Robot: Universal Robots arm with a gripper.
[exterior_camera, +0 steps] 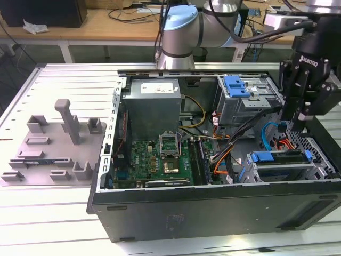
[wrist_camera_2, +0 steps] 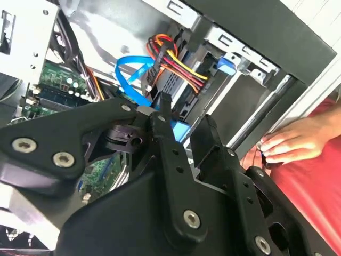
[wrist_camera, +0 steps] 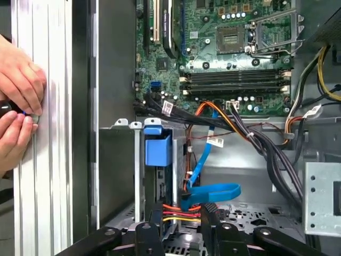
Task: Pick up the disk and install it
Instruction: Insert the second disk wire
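Grey slatted worktop (exterior_camera: 48,224) carries an opened computer case (exterior_camera: 213,205), with wooden benches behind it. Inside the case, the tool (exterior_camera: 296,126) hangs with its black fingers (wrist_camera: 156,221) parted around nothing, just above the drive cage. The disk (wrist_camera: 157,176) sits on edge in that cage, directly ahead of the fingertips in the first wrist view, its blue carrier tab (wrist_camera: 158,149) farther ahead. A person's hands (wrist_camera: 18,112) rest on the worktop beside the case.
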